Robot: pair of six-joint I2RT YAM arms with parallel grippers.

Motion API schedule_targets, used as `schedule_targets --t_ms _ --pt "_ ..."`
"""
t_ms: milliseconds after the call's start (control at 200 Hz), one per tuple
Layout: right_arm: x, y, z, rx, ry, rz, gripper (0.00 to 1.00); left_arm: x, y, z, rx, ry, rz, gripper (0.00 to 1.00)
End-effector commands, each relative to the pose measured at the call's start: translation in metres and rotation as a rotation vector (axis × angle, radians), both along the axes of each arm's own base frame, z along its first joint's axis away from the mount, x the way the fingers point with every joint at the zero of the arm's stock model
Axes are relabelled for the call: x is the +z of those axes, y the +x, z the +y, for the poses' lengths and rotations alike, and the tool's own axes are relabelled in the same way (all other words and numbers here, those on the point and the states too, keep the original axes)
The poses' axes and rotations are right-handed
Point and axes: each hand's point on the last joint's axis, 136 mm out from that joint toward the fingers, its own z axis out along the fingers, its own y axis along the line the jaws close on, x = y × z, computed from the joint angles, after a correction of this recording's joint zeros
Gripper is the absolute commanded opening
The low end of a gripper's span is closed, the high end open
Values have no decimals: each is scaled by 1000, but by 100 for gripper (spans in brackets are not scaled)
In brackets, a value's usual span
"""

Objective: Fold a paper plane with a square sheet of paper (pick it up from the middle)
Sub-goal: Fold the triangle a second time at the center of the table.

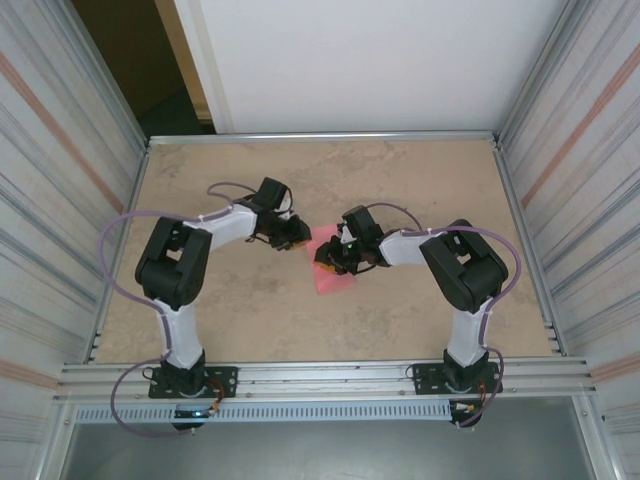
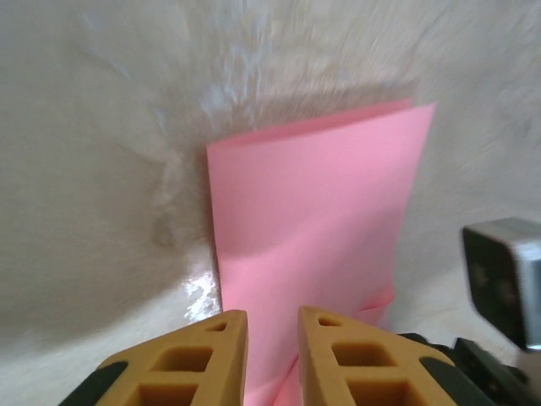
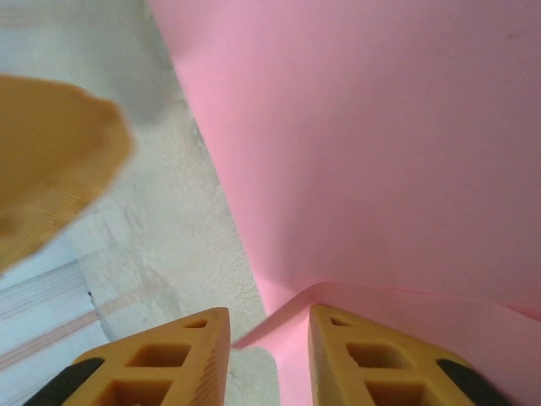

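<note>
The desk (image 1: pixel 250 320) carries the paper (image 2: pixel 313 211) at its middle, folded and partly lifted, between the two arms. The left gripper (image 2: pixel 270 315) stands narrowly parted over one edge of the paper. The right gripper (image 3: pixel 269 315) is likewise parted, with a curled edge between its jaws, unpinched.

light: bright, even | left wrist: table (image 2: pixel 101 127) smeared, perhaps motion | right wrist: soft

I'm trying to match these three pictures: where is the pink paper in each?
Top external: pink paper at picture centre.
Left wrist: paper centre right, above the left pincer.
Right wrist: paper upper right, above the right pincer.
Shared landmark: the beige tabletop beside it.
</note>
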Motion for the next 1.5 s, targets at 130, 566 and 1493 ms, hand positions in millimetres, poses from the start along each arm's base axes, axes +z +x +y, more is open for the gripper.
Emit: schedule_targets --t_ms 130,566,1493 --pt "-26 -11 -9 -8 -69 74 34 46 2 23 35 -14 -107 27" --pt "-38 -22 -19 10 -87 88 36 33 -37 5 -11 -115 -49 25" --pt "-62 -33 -42 -29 -178 174 0 -7 -70 -40 -114 -82 47 1"
